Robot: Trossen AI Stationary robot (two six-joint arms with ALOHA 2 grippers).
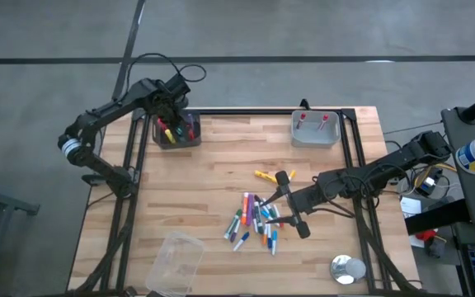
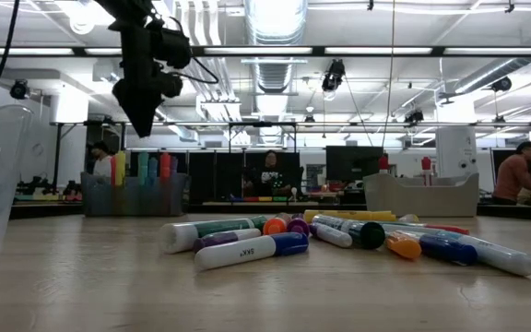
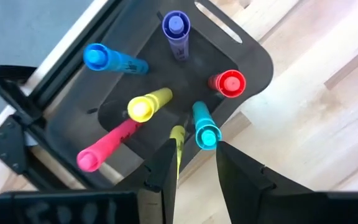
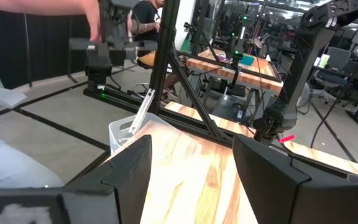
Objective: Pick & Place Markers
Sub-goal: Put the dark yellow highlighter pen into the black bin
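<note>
With the left gripper (image 3: 191,163) over the far-left dark bin (image 1: 176,139), jaws spread beside a cyan marker (image 3: 204,126), descending risks toppling upright markers; the right gripper (image 1: 289,200), jaws spread empty, waits above the marker pile (image 1: 254,221).

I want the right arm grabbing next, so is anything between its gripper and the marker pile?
Nothing visible. The right gripper, jaws open and empty, hangs directly over the markers on the table. The left gripper is far off, above the dark bin.
</note>
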